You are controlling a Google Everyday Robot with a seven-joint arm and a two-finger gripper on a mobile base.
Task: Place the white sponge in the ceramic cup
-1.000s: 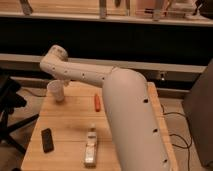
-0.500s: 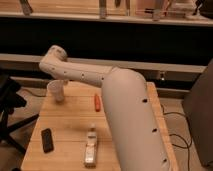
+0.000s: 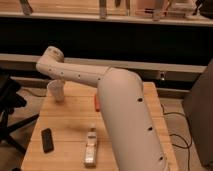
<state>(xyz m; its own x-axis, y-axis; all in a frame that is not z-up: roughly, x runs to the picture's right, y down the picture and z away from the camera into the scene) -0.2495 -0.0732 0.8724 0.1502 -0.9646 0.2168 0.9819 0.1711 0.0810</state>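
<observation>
Nearest the lens, lower R, the robot's thick white arm (image 3: 131, 125) fills much of the view, w/ small dark dots along its shell. It rises from bottom R and narrows into a slimmer link running up and L over the light wooden table (image 3: 65, 125). It bends at a rounded white joint (image 3: 50, 56) upper L, then turns down toward the table's far-L corner.

On the table's front part, just L of the arm, a pale oblong item (image 3: 90, 150) lies lengthwise, narrow end pointing away; what it is can't be told. Further L, apart from it, a flat black rectangular block (image 3: 47, 139) lies near the L edge. Mid-table, a small orange-red object (image 3: 96, 103) shows beside the arm, partly hidden by it.

At the far-L corner stands the small plain white ceramic cup (image 3: 56, 92). It is upright on the wood, slightly tapered, wider at the rim, no handle seen, and well apart from the other items. The gripper (image 3: 54, 80) is at the arm's end, right above the cup's rim and mostly masked by the wrist. It's shut, but whether it's holding sth thin can't be told.

L of the table is a black chair (image 3: 7, 107). Bkgd: a long dark counter front (image 3: 125, 45) runs across, w/ a lighter top edge.
</observation>
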